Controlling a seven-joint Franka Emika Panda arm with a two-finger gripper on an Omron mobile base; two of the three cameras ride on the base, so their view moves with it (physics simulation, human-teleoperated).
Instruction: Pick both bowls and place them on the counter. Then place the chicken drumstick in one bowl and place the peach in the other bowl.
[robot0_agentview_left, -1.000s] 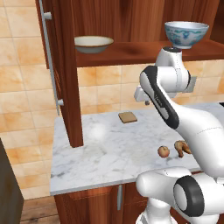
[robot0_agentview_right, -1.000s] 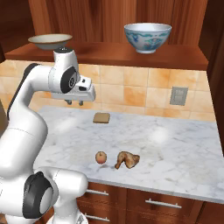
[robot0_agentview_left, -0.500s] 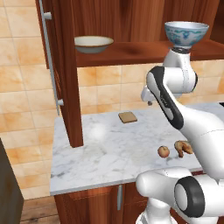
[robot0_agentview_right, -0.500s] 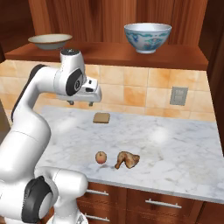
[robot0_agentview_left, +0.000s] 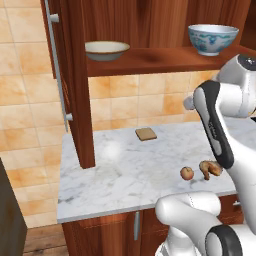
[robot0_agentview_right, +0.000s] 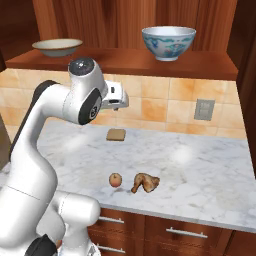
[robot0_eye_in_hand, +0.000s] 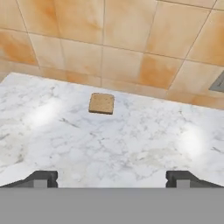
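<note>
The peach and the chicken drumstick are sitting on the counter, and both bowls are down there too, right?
Not quite. The right base view shows the tan bowl and the white and blue bowl up on the wooden shelf; the peach and chicken drumstick are on the counter.

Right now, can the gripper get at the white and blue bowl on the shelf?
Probably yes. The white and blue bowl stands alone at the open front edge of the shelf, nothing beside it. The gripper is open and empty, facing the bread slice below shelf level, so the arm must rise and turn.

Glossy white rounded arm (robot0_agentview_right: 35, 135) with dark joints, small dark fingers (robot0_eye_in_hand: 41, 178).
</note>
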